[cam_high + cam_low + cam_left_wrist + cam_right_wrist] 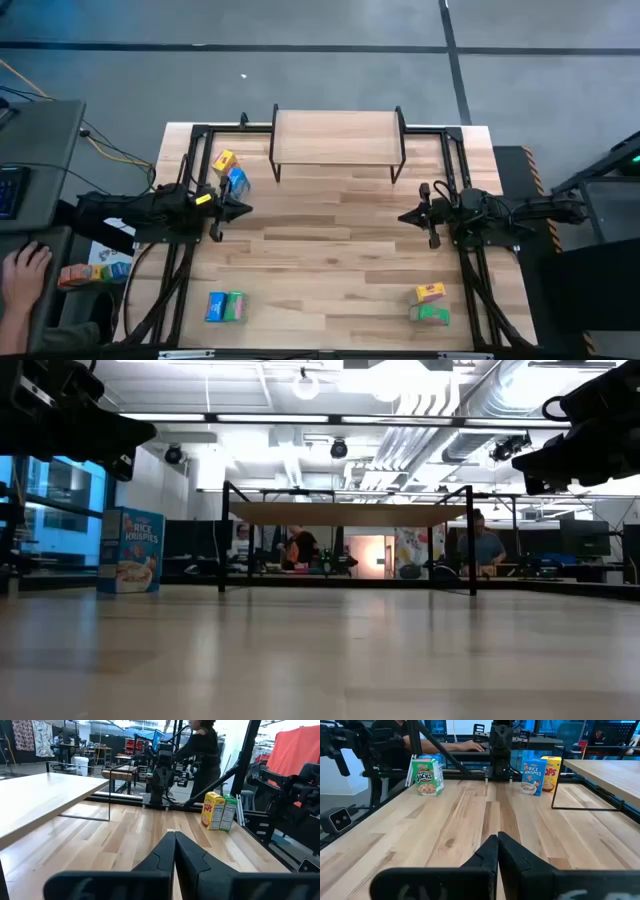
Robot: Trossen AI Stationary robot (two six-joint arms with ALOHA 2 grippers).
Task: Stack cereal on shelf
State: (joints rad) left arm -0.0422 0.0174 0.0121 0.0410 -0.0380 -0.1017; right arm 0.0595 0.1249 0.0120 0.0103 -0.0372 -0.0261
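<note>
The shelf (pixel 337 135) stands on thin black legs at the table's far middle; its wood top is bare. A yellow box (pixel 224 161) and a blue box (pixel 237 182) stand at the far left. A blue (pixel 216 307) and a green box (pixel 237 307) sit near left, and a yellow (pixel 430 293) and a green box (pixel 432 314) near right. My left gripper (pixel 245 210) hovers shut at mid left, pointing right. My right gripper (pixel 405 215) hovers shut at mid right, pointing left. In the wrist views both pairs of fingertips (pixel 174 836) (pixel 497 837) meet, with nothing between them.
Black frame rails run along the table's left and right sides (pixel 190 200) (pixel 462 190). Open tabletop (pixel 325 250) lies between the grippers. A person's hand (pixel 25 270) rests off the table's left, beside more small boxes (pixel 95 272). People work at benches beyond the table.
</note>
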